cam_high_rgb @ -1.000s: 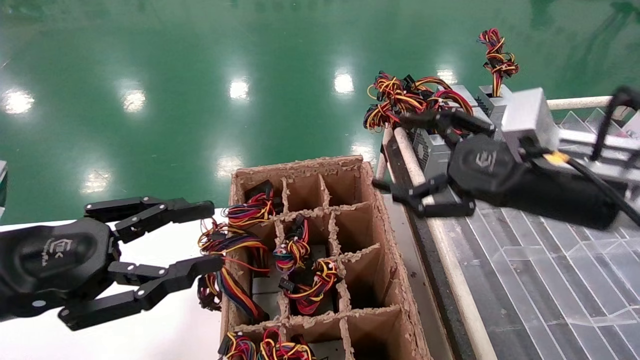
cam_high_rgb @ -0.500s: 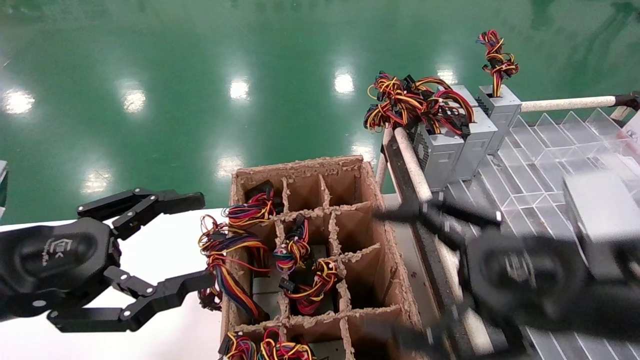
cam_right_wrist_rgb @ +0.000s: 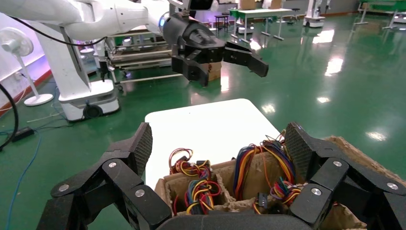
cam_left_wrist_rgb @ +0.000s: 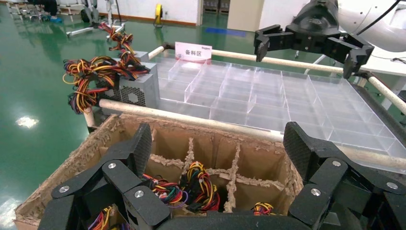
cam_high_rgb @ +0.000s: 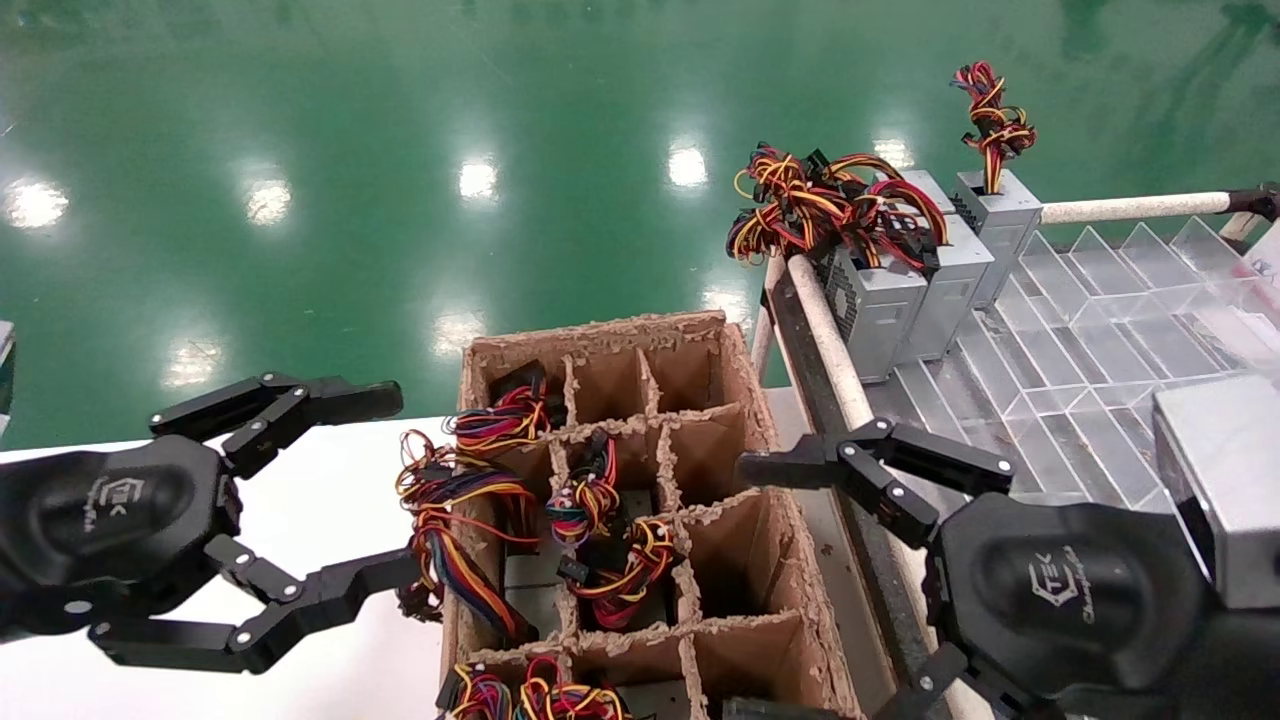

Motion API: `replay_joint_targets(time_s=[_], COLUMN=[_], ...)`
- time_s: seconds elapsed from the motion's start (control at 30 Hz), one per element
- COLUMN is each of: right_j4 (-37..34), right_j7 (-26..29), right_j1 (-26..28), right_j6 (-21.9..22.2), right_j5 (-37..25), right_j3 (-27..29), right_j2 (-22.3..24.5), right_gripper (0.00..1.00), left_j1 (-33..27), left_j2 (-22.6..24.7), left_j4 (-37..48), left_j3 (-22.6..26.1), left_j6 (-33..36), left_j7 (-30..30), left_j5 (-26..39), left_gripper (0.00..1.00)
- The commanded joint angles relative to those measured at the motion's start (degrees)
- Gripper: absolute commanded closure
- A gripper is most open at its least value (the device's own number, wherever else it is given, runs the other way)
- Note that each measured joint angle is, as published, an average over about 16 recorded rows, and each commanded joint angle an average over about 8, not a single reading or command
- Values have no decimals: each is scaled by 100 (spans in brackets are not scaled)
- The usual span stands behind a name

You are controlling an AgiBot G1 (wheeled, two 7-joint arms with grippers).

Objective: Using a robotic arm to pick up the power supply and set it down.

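Right gripper [cam_high_rgb: 800, 590] withdrawn; power supply [cam_high_rgb: 996, 225] grey, upright.

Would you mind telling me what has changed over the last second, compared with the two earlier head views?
The right gripper has drawn back from the power supply at the far end of the clear divider tray, toward the robot and the cardboard box, open and empty. The left gripper opened almost fully beside the box. All three grey units and the box's wire bundles stayed put.
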Motion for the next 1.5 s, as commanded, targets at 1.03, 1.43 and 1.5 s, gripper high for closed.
replay_joint_targets(time_s=[1.03, 1.43, 1.5], right_j4=[-143, -148, -149], right_j7=[-74, -79, -80], right_j1=[111, 115, 116], right_j6=[83, 87, 88], right_j5=[-89, -95, -96], right_j3=[-61, -67, -67], right_j2=[-52, -57, -57], right_gripper=[0, 0, 0], left_j1=[0, 0, 0], left_j2=[0, 0, 0], left_j4=[0, 0, 0], left_j3=[0, 0, 0], left_j6=[0, 0, 0], left_j7=[0, 0, 0], left_j5=[0, 0, 0], left_gripper=[0, 0, 0])
